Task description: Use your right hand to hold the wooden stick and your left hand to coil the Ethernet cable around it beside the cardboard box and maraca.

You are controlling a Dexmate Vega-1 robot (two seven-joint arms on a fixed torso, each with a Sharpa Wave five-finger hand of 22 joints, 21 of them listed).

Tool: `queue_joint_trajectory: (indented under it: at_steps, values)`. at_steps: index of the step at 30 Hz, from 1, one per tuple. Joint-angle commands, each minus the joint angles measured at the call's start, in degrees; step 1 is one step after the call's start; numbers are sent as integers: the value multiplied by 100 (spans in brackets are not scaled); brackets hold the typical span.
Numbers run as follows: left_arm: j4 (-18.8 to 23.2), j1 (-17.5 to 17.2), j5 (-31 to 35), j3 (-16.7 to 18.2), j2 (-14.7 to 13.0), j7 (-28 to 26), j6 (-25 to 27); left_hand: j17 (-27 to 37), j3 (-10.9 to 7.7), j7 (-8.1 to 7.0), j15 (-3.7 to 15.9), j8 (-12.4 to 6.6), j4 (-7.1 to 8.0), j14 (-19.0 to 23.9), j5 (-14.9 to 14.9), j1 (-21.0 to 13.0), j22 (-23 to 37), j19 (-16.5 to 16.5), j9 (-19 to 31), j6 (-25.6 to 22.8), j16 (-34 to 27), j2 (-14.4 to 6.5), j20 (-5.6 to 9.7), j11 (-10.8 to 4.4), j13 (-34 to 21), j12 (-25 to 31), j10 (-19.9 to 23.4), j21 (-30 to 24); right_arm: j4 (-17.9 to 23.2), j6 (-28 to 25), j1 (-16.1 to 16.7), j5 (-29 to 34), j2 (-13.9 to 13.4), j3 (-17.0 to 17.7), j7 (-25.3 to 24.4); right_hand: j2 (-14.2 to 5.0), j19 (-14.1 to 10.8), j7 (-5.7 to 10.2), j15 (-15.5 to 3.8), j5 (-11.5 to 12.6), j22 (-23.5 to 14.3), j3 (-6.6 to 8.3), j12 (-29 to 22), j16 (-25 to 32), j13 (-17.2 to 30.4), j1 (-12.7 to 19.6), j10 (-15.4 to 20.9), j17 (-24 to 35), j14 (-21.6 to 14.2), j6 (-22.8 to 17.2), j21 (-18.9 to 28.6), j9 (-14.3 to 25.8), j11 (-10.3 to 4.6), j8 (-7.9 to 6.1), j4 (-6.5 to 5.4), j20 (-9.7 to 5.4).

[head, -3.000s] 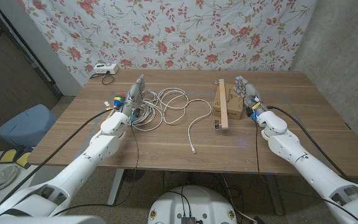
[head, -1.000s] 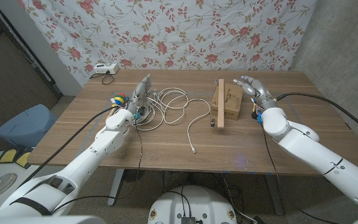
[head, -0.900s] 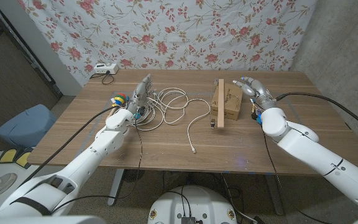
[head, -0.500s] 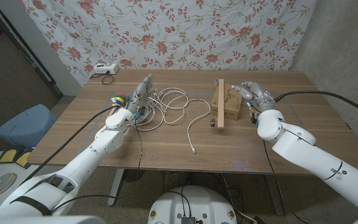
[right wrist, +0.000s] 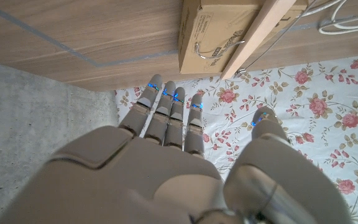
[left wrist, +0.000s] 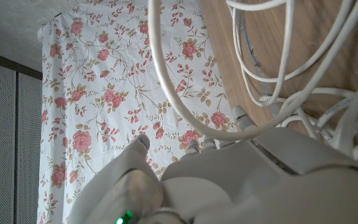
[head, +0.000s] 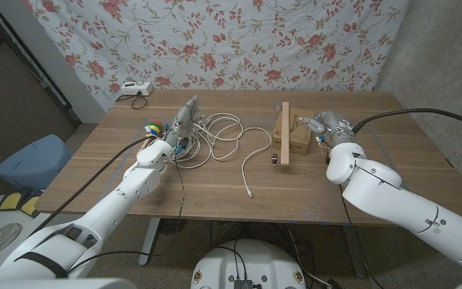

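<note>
So the wooden stick (head: 285, 133) is a long flat pale plank, squared edges, lying across the top of the cardboard box (head: 297, 134). The box is plain brown corrugated stuff, small and rectangular, with a thin metal wire thing on top of it in the right wrist view. The surface itself is brown wood grain with long straight streaks.

The right robot hand (head: 330, 128) is just beside the box, holding nothing. In the right wrist view its fingers (right wrist: 166, 118) are straight and side by side with the thumb set off from them, smooth grey shells with little blue lights at the tips. Not touching the stick.

The Ethernet cable (head: 223, 136) is a thin off-white round cord, piled in loose messy loops near the middle-left of the surface, with one tail snaking out toward the near edge and ending in a small plug. The left robot hand (head: 181, 122) sits at the edge of that loop pile, fingers pointing away from the robot, and in the left wrist view strands cross right over it, but I can't tell if it's actually gripping any.

The maraca (head: 152, 128) is the colourful rounded thing just beside the left robot hand.
</note>
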State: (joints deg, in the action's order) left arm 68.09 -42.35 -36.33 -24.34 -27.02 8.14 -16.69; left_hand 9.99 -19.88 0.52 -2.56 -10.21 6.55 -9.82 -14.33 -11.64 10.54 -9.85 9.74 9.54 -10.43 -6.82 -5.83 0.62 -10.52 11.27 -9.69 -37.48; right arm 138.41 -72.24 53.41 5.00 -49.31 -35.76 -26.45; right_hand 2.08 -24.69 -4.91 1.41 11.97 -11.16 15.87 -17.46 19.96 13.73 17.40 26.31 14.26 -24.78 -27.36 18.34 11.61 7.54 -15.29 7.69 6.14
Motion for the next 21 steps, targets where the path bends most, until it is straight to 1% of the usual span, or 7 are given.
queue_joint_trajectory:
  at_steps: [1, 4, 9, 14, 17, 19, 21]
  values:
    - [-16, 3, 0, -17, 25, 52, -35, 16, 8, 32, -16, -15, -13, -418, -23, 7, 7, -412, 8, 332, -28, 30, -35, 35, -24, 34, -365, 10, 475, -775, -639, 708, -174, -710, 1245, 44, -69, -1, -1, 30, -14, -48, -39, 47, 27, 9, 67, 24, -34, -29, 36, 16, -5, -12, 4, 8]
    - [-20, -3, -5, -14, 33, 43, -37, 16, 10, 34, -15, -15, -14, -419, -24, 8, 7, -411, 8, 333, -27, 29, -38, 32, -24, 34, -367, 14, 424, -775, -548, 1729, -16, -661, 2453, 89, -28, 11, 23, 50, -17, -100, 9, 7, 46, -14, -55, 52, 86, 95, 16, 21, 5, 57, -6, 16]
    - [-25, -3, -6, -13, 38, 33, -30, 16, 12, 35, -18, -14, -14, -417, -26, 9, 7, -410, 9, 333, -28, 29, -39, 33, -24, 36, -364, 19, 9, -775, -532, 4653, 525, -790, 5447, 101, -3, -21, 39, 61, -19, -140, 11, 3, 59, -65, -60, 75, 113, 87, 4, 25, 35, 65, -37, 30]
    - [-48, 7, -5, -10, 47, 29, -40, 16, 14, 33, -21, -13, -15, -426, -28, 11, 7, -409, 9, 337, -25, 29, -38, 40, -25, 33, -373, 25, -411, -775, -804, 6463, 803, -1060, 7484, 134, -61, -45, 58, 85, -24, -248, -60, 98, 86, -238, 115, 126, -100, -131, 22, 35, 63, 5, -129, 56]
    - [-70, 16, -4, -11, 54, 42, -56, 16, 16, 39, -23, -10, -16, -427, -29, 12, 8, -408, 9, 342, -24, 29, -35, 35, -25, 32, -377, 30, -611, -775, -969, 7074, 882, -1166, 8346, 170, -124, -57, 52, 104, -27, -312, -121, 156, 103, -319, 266, 152, -242, -287, 46, 41, 63, -42, -165, 87]
    - [-84, 21, -9, -10, 57, 55, -61, 16, 17, 38, -20, -11, -17, -428, -30, 12, 8, -407, 9, 340, -24, 29, -38, 33, -25, 33, -376, 32, -754, -775, -1049, 7503, 940, -1268, 8744, 195, -175, -59, 43, 120, -29, -349, -160, 186, 114, -357, 359, 165, -322, -377, 65, 45, 63, -69, -180, 81]
    - [-92, 24, -11, -10, 57, 61, -61, 16, 18, 34, -21, -10, -17, -427, -31, 13, 8, -408, 9, 345, -24, 29, -35, 46, -25, 32, -379, 36, -849, -672, -1043, 7806, 1017, -1226, 9097, 205, -185, -60, 55, 124, -29, -361, -162, 193, 117, -368, 364, 169, -341, -391, 68, 46, 68, -71, -183, 78]
